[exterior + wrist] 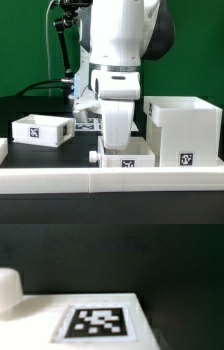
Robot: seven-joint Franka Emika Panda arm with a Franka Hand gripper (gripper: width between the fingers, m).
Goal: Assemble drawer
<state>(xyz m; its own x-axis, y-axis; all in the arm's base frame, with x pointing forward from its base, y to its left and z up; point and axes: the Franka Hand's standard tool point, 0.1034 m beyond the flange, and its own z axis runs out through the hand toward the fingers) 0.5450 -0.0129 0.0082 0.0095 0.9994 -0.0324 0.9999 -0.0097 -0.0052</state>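
Observation:
The large white cube-like housing (185,130) stands at the exterior view's right, a tag on its front. One small white tray (42,128) sits at the left. A second tray (125,156) sits at the front centre, next to the housing. My gripper (118,138) reaches straight down into or onto this second tray, and its fingertips are hidden behind the tray wall. The wrist view shows a white surface with a tag (98,323) very close and blurred, and a rounded white shape (8,288) at the edge. No fingers show clearly there.
The long low white rail (100,181) runs along the front of the black table. The marker board (88,122) lies behind the arm. Black cables and a stand are at the back, before a green backdrop.

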